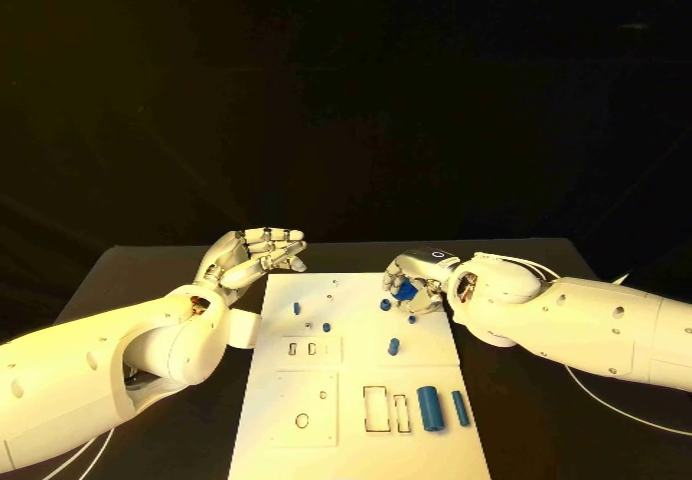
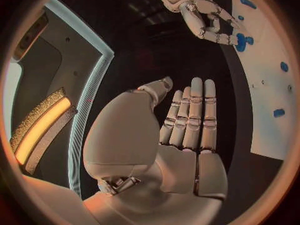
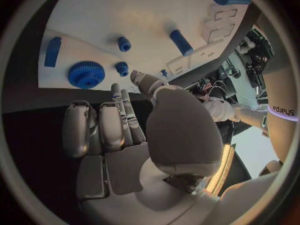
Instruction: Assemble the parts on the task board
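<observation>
Right hand (image 1: 421,280) hovering over the board's (image 1: 361,440) upper right by the blue gear (image 3: 86,74), fingers loosely curled, nothing gripped, likely readying a pick; left hand (image 1: 257,252) open, parked off-board, centre-left.

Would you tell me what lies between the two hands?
In the head view, only the far end of the task board separates the left hand from the right hand.

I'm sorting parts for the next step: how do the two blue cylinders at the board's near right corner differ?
The thick cylinder is clearly wider than the thin cylinder. The thin cylinder lies nearer the board's right edge, the thick cylinder further in. Both are blue and lie flat, parallel and apart.
</observation>
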Motion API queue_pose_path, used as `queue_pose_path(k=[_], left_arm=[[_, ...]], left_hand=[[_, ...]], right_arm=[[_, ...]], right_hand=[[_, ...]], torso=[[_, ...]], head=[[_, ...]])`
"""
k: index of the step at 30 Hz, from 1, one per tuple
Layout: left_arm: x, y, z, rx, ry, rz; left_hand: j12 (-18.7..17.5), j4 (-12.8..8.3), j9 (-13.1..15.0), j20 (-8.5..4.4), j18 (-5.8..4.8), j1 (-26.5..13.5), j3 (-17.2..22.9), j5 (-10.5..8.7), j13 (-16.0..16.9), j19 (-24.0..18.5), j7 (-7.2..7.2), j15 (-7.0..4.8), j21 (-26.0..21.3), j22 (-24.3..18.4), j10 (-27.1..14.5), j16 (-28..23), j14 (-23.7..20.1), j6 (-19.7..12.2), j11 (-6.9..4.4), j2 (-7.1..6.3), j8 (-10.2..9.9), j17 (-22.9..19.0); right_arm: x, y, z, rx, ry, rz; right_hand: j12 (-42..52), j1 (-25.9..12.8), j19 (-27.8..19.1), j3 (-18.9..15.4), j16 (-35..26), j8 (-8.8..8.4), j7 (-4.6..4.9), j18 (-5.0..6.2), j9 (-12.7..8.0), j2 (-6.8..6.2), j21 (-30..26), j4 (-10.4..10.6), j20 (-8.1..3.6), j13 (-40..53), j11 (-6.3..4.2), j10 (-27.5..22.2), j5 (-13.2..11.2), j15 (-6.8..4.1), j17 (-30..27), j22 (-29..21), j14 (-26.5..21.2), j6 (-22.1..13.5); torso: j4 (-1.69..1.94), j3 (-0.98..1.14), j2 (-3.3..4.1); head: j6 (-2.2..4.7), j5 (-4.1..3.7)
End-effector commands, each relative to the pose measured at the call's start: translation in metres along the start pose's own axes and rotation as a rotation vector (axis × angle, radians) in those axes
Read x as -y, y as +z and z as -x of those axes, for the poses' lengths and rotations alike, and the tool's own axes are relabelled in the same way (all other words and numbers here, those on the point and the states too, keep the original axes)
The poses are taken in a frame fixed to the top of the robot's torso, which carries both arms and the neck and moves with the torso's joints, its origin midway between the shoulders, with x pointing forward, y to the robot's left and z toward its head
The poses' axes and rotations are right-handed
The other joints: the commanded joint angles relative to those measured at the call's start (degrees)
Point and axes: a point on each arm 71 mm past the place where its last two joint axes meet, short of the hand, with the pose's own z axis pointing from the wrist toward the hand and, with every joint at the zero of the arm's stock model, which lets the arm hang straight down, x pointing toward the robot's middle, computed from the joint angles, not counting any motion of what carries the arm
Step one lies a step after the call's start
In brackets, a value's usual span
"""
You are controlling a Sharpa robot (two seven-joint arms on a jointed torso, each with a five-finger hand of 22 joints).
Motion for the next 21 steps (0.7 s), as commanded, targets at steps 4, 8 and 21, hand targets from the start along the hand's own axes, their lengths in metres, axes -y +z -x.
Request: queue_pose_path(k=[4, 8, 21], left_arm=[[0.0033, -0.0001, -0.0021, -0.023, -0.009, -0.009], [0.0039, -0.0001, -0.0016, -0.023, -0.009, -0.009], [0.004, 0.0003, -0.0012, -0.026, -0.015, -0.005]], left_hand=[[-0.4, 0.19, 0.1, -0.07, 0.36, -0.61, 0.2, -0.2, 0.01, -0.52, 0.4, -0.02, 0.32, 0.13, 0.32, 0.52, -0.52, -0.43, 0.22, -0.04, 0.13, 0.13], [-0.44, 0.2, 0.1, -0.05, 0.37, -0.64, 0.21, -0.2, 0.01, -0.57, 0.43, -0.01, 0.37, 0.16, 0.27, 0.58, -0.55, -0.49, 0.23, -0.05, 0.12, 0.16], [-0.48, 0.2, 0.1, -0.04, 0.38, -0.65, 0.25, -0.2, 0.01, -0.63, 0.46, 0.0, 0.45, 0.21, 0.22, 0.66, -0.59, -0.54, 0.26, -0.02, 0.1, 0.21]], right_arm=[[-0.0007, 0.0029, -0.0094, -0.066, -0.05, -0.023], [-0.0025, 0.005, -0.0113, -0.066, -0.05, -0.021], [-0.0072, 0.0097, -0.0126, -0.061, -0.057, -0.03]], right_hand=[[0.58, -0.05, 0.84, -0.1, 1.06, 0.42, 0.1, -0.9, 0.34, -0.01, 1.14, 0.47, 0.02, 0.29, 0.11, -0.15, 0.28, 0.24, 0.95, 1.67, 2.35, -0.17], [0.73, -0.01, 1.06, 0.01, 1.36, 0.51, 0.1, -0.99, 0.47, 0.16, 1.53, 0.58, 0.03, 0.41, 0.08, 0.02, 0.36, 0.22, 1.15, 2.23, 2.36, -0.1], [1.39, -0.1, 1.68, 0.86, 2.43, 0.87, 0.04, -1.26, 1.01, 0.9, 2.67, 1.19, 0.01, 0.88, -0.09, 1.09, 0.57, 0.11, 1.91, 3.92, 2.37, 0.26]], torso=[[0.18, -0.06, 0.49], [0.18, -0.04, 0.55], [0.16, -0.06, 0.54]], head=[[0.13, 0.12], [0.05, 0.16], [0.03, 0.58]])
